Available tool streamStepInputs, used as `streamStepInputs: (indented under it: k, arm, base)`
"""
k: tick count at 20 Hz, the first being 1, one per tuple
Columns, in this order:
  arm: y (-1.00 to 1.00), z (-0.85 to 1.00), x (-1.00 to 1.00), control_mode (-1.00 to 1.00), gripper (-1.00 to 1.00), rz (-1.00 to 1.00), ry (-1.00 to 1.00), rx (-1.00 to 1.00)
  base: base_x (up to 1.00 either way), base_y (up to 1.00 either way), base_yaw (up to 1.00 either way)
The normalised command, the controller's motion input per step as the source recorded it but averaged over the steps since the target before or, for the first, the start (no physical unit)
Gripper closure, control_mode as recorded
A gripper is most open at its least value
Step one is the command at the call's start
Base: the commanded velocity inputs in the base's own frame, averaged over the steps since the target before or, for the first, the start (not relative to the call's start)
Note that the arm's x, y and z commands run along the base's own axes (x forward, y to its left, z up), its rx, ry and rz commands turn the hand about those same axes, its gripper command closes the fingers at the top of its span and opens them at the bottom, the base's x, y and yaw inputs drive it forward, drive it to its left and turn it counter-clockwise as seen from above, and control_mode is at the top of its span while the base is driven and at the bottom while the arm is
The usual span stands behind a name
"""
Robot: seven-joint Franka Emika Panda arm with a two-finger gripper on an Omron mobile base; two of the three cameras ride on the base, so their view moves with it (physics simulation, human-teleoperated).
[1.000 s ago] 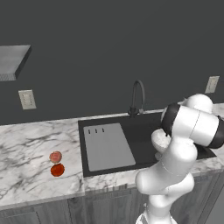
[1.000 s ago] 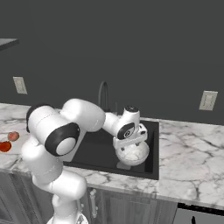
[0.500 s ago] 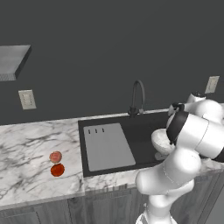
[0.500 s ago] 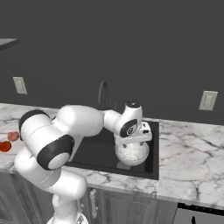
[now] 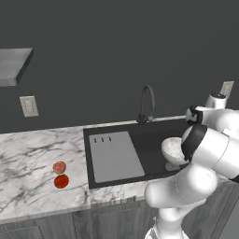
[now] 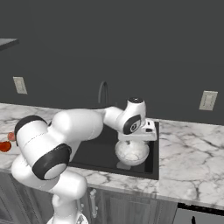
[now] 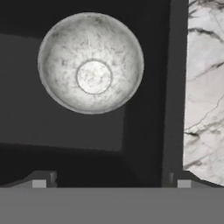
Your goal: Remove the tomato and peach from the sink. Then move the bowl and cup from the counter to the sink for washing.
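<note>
Gripper [image 7: 111,183] was spread wide with nothing between its jaws when I checked, hanging over the right end of the sink [image 5: 140,135] and looking straight down into it. From the hand camera I saw the bowl [image 7: 90,62] sitting upright on top of another pale item in the basin, apart from the fingertips [image 7: 39,183], so I judged the bowl part of the job finished. From the left base camera the bowl [image 5: 173,149] lay in the right half of the basin, beside the grey panel [image 5: 115,155] that covered the left half. Both fruits were already out: the peach [image 5: 59,167] and the tomato [image 5: 61,181] rested close together on the counter [image 5: 28,163] to the left of the sink, the peach nearer the wall. From the right base camera I could see the gripper [image 6: 136,136] just above the bowl [image 6: 131,152], with bare marble to the right of the sink. I could see the cup only in part, under the bowl. By my reckoning all four items were settled and the cup was already in the basin
</note>
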Motion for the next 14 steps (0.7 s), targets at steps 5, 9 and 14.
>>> streamStepInputs:
  k: [5, 9, 14]
  arm:
    - [-0.23, 0.22, -0.06, -1.00, -1.00, -0.21, 0.00, -0.01]
    - [-0.20, 0.13, -0.02, -1.00, -1.00, -0.22, 0.00, -0.04]
    - [-0.19, 0.09, 0.00, -1.00, -1.00, -0.19, 0.00, -0.06]
  base:
    - [0.00, 0.00, 0.00]
    - [0.00, 0.00, 0.00]
    - [0.00, 0.00, 0.00]
